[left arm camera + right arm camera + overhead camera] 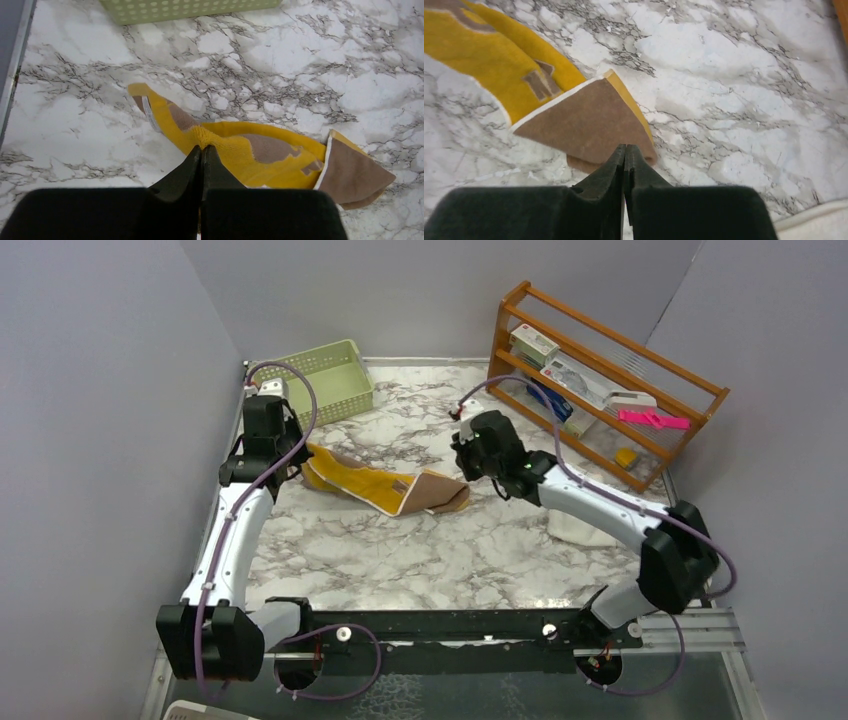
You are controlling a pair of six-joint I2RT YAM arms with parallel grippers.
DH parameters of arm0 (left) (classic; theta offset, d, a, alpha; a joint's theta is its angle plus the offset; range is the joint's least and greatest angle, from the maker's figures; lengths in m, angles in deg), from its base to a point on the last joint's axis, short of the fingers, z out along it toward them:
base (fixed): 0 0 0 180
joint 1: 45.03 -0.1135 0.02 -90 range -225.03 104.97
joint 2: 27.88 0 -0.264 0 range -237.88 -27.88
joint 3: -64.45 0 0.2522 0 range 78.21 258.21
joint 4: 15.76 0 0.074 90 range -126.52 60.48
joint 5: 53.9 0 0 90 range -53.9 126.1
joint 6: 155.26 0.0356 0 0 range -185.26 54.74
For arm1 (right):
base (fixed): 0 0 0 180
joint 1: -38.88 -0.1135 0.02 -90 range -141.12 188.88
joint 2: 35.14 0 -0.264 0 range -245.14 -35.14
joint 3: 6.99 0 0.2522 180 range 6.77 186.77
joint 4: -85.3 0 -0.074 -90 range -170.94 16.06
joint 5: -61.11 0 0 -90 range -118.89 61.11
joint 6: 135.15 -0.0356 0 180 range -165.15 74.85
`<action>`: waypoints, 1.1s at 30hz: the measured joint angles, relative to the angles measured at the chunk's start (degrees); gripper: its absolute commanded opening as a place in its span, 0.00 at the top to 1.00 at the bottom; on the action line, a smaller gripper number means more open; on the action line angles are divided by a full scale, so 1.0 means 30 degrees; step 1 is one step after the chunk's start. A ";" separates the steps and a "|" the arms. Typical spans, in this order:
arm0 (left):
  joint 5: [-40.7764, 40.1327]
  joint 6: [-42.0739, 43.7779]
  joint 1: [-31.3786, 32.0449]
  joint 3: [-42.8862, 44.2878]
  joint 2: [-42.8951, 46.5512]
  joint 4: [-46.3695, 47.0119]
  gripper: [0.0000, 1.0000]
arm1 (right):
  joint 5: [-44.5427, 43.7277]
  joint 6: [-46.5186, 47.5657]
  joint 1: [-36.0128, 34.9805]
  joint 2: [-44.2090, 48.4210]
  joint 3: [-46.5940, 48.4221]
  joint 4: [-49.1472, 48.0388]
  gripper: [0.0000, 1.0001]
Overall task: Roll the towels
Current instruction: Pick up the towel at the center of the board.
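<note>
The mustard-yellow towel [385, 487] lies stretched and crumpled across the marble table [420, 550], with its tan reverse folded up at the right end. My left gripper [297, 466] is shut on a bunched yellow fold [212, 136] near the towel's left end. My right gripper [625, 146] is shut, its tips meeting in the air above the near edge of the tan corner [589, 122]. In the top view the right gripper [464, 472] is over that same right end. The cream-white towel [578, 527] lies partly under the right arm, and its edge [811, 222] shows at the wrist view's lower right.
A pale green basket [325, 380] stands at the back left, near the left arm. A wooden rack [610, 380] holding small items stands at the back right. Grey walls close in on three sides.
</note>
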State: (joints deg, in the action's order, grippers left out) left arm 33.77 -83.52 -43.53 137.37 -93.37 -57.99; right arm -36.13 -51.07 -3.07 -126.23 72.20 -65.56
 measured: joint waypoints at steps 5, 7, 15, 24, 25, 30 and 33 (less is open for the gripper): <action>-0.0488 0.0277 -0.0007 0.0532 0.0248 -0.0721 1.00 | 0.0153 -0.0131 0.0444 0.4044 -0.2674 -0.1173 0.55; -0.0561 0.0291 -0.0007 0.0532 0.0503 -0.1151 1.00 | 0.0466 -0.0211 0.0525 0.4554 -0.3373 -0.1435 0.36; -0.0444 0.0204 -0.0015 0.0262 0.1195 -0.1785 1.00 | 0.2280 0.0073 0.0576 0.0998 -0.2266 -0.1530 0.26; -0.0459 0.0364 -0.0015 -0.0240 0.1260 -0.2251 1.00 | 0.4408 0.0838 0.0423 -0.5260 0.3781 -0.0561 0.25; -0.0452 0.0372 -0.0015 -0.0357 0.1260 -0.2251 1.00 | 0.4605 0.0918 0.0386 -0.5843 0.4379 -0.0430 0.25; -0.0459 0.0597 -0.0015 -0.0845 0.1260 -0.2244 1.00 | 0.5304 0.1158 0.0204 -0.8437 0.6951 0.0940 0.33; -0.0459 0.0787 -0.0015 -0.0933 0.1260 -0.2237 1.00 | 0.5610 0.1253 0.0124 -0.9544 0.7781 0.1610 0.36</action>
State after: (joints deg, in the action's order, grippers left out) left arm 32.39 -81.16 -43.58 134.57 -89.59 -64.70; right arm -19.30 -47.31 -2.70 -154.86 95.54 -60.73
